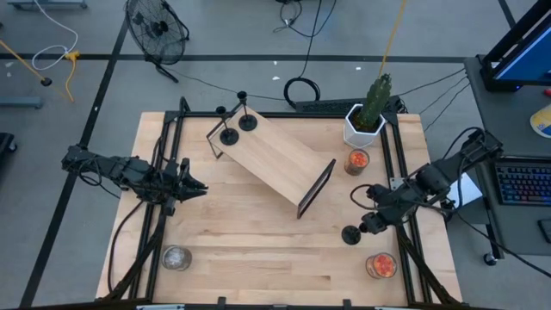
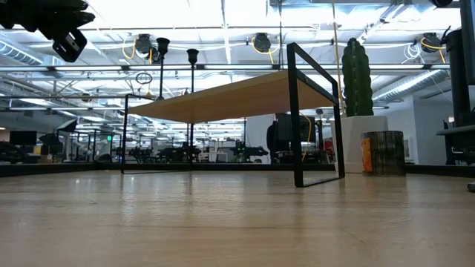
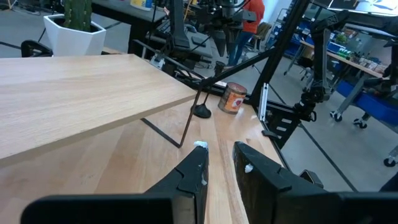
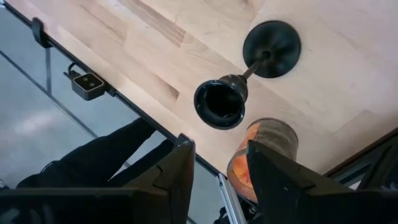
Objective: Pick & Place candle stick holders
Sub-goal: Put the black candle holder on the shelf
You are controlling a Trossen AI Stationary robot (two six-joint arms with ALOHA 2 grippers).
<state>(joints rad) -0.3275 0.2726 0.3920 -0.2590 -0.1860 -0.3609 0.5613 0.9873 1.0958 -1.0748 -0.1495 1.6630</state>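
Observation:
Two black candle stick holders (image 1: 228, 135) (image 1: 247, 120) stand by their disc bases on the far-left end of a tilted wooden shelf (image 1: 275, 159); the low view shows them there too (image 2: 162, 46) (image 2: 193, 56). The third holder (image 1: 350, 233) stands by its base on the table near the right edge. The right wrist view shows its cup (image 4: 221, 102) and base (image 4: 272, 40) from above. My right gripper (image 1: 366, 213) (image 4: 219, 148) is open above it and touches nothing. My left gripper (image 1: 200, 188) (image 3: 221, 155) is narrowly open and empty, above the table left of the shelf.
A cactus in a white pot (image 1: 366, 120) and an orange jar (image 1: 356, 160) stand at the far right. Another orange jar (image 1: 380, 264) stands close to the third holder, near the front right. A glass jar (image 1: 176, 257) is at the front left.

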